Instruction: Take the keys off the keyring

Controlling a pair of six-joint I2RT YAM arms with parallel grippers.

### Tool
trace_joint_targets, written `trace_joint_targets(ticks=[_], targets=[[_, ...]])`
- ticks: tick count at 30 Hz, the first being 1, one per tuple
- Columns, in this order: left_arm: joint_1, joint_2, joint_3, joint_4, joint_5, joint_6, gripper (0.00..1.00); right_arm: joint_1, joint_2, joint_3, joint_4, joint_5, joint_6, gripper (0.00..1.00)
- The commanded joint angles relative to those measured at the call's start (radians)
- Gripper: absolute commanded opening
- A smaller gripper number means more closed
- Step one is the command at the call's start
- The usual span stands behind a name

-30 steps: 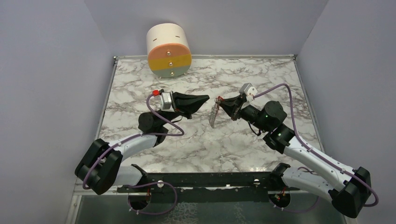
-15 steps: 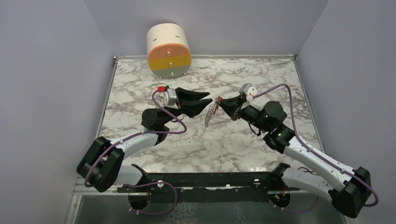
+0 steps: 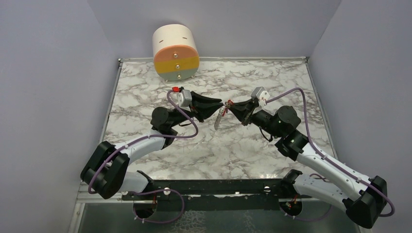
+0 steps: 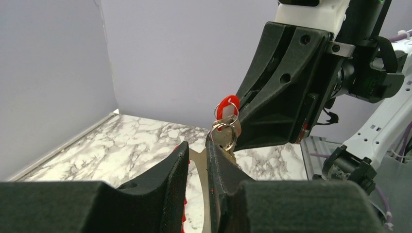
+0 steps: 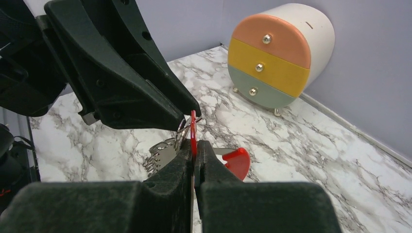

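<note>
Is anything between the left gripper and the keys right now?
Nothing visible. The left gripper has its tips right at the keys, which hang from the keyring. The right gripper pinches the red tag just behind them, very close.

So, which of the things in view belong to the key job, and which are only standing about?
For the job:
- keyring
- keys hanging from it
- red tag, pinched in the right hand
- left hand, tips at the ring

Not part of it:
- three-drawer mini cabinet, at the back of the marble table
</note>
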Motion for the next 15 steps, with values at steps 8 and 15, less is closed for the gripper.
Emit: trace_joint_targets(ticks=[8,15], targets=[[0.002,0.032,0.063,0.000,0.101,-0.023,0.25,-0.006,-0.017,-0.002,0.022,0.022,-0.004,0.01],[0.002,0.029,0.061,0.024,0.115,-0.039,0.27,-0.005,-0.013,0.000,0.023,0.023,-0.005,0.01]])
